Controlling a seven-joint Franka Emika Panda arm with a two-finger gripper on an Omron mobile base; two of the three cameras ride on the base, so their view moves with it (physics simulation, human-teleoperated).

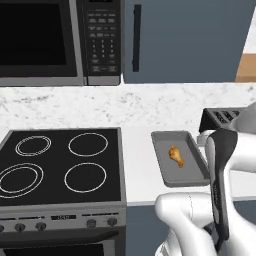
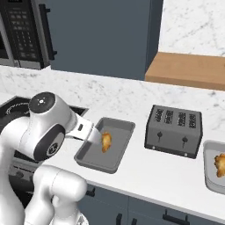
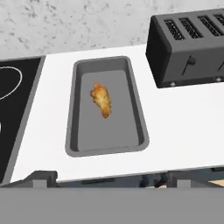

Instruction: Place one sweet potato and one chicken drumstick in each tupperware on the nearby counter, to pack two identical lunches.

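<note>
A grey tupperware sits on the white counter between the stove and the toaster. One golden-orange chicken drumstick lies inside it. A second tupperware is at the right edge, past the toaster, and holds another drumstick. My gripper hovers above the counter's front edge, looking down on the first tray. It is open, its fingertips wide apart with nothing between them. The sweet potato is out of view.
A dark grey toaster stands right of the first tray. A black stove top lies to its left, with a microwave above. A wooden shelf hangs on the wall.
</note>
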